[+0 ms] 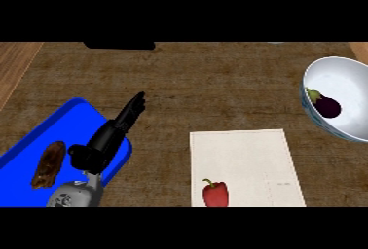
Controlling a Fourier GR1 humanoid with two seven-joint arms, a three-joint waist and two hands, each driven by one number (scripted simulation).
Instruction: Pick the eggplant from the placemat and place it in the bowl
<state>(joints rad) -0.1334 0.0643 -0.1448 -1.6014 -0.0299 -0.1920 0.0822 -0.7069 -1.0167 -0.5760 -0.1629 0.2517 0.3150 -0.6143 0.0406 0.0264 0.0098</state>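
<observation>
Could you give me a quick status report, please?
Left hand open, over blue tray; right hand out of view. Eggplant in bowl. Red pepper on placemat, nothing blocking.

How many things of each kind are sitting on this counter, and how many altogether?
Vegetables: 2 (eggplant, red bell pepper)
Brown food piece: 1
Bowl: 1
Blue tray: 1
Placemat: 1
Total: 6, not counting what is only partly in view at the far edge

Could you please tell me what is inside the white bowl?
A dark purple eggplant with a green stem lies inside the bowl, near its left wall. The bowl's right side runs past the picture's edge, so that part is unseen.
</observation>
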